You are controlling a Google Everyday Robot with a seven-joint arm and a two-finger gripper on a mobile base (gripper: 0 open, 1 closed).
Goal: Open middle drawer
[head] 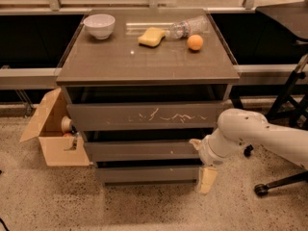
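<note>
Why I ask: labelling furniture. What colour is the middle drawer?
Middle drawer: grey-brown, camera view; gripper at its right end.

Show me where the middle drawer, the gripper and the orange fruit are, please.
middle drawer (pixel 139 151), camera view: the centre of its grey-brown front.
gripper (pixel 203 161), camera view: the middle of it, beside the right end of the middle drawer.
orange fruit (pixel 195 42), camera view: the centre of its round surface.

White bowl (pixel 99 25), yellow sponge (pixel 151 36), plastic bottle (pixel 187 27) and orange (pixel 195 42) sit on the cabinet top (pixel 144 66), cardboard box (pixel 57 150) alongside.
</note>
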